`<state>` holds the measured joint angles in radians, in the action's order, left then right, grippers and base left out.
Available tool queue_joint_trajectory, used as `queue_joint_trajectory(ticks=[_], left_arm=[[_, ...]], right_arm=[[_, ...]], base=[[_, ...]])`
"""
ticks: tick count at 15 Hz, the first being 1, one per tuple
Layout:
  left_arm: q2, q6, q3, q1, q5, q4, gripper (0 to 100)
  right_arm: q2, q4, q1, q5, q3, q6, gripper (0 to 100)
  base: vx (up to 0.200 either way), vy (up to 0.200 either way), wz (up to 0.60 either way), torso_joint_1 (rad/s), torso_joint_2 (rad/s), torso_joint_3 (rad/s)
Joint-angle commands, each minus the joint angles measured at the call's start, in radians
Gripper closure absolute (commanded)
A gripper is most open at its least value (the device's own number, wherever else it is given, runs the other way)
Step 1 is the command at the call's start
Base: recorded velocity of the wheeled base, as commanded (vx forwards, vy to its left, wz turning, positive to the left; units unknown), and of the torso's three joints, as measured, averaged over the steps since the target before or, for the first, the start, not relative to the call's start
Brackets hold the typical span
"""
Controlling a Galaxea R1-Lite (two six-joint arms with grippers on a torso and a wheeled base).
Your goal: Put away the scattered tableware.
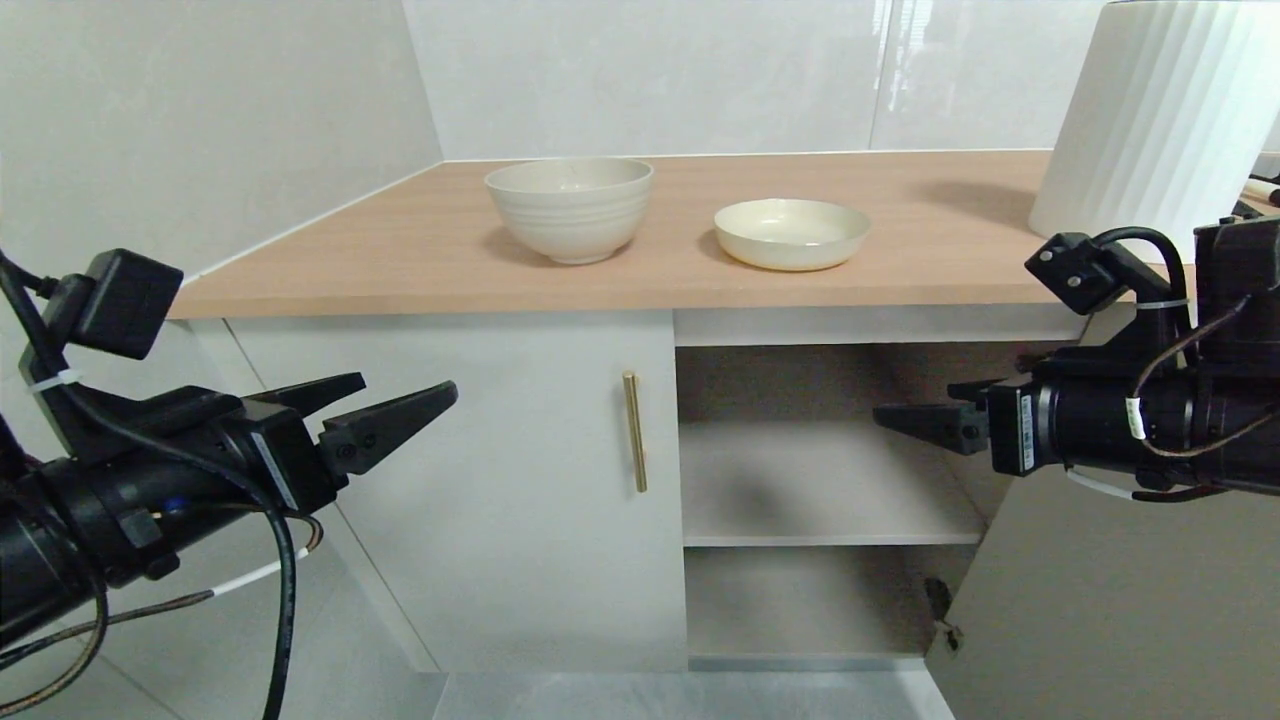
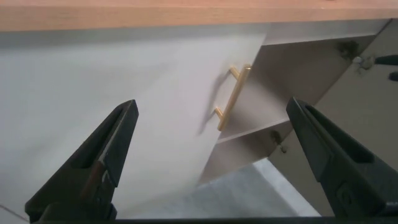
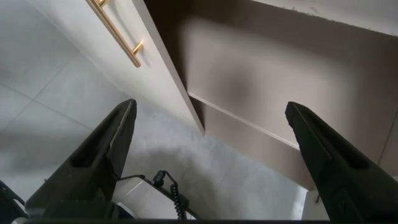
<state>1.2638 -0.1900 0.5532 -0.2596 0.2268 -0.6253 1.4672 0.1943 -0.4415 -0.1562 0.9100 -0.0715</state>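
With the left pincer [image 1: 408, 388] and right pincer [image 1: 915, 408] both spread and empty, low before the open cupboard [image 1: 830, 485], the bowl [image 1: 568, 208] and dish [image 1: 792, 232] sat apart on the worktop [image 1: 400, 260], so a good grasp likely meant rising above its edge and pinching a rim.

No writing, number or sign here can be read. A small white sticker [image 1: 1010, 432] sits on the wrist of the right arm [image 1: 1120, 430], just behind the right tool [image 1: 915, 408]; its dark marks are too small to make out.
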Motion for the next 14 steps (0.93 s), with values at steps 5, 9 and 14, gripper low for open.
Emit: queue_joint_trajectory(ticks=[5,9,14], left_arm=[[0.000,0.000,-0.006,-0.001,0.002,-0.001,0],[-0.001,0.003,-0.007,-0.001,0.002,-0.002,0],[-0.009,0.004,-0.009,-0.001,0.000,0.001,0]], right_arm=[[-0.001,0.001,0.000,0.000,0.000,-0.001,0],[-0.001,0.001,0.000,-0.003,0.000,-0.001,0],[-0.002,0.002,0.000,-0.003,-0.002,-0.002,0]], base=[[0.000,0.040,0.00,0.001,0.00,0.000],[0.000,0.000,0.00,0.000,0.00,0.000],[0.000,0.000,0.00,0.000,0.00,0.000]])
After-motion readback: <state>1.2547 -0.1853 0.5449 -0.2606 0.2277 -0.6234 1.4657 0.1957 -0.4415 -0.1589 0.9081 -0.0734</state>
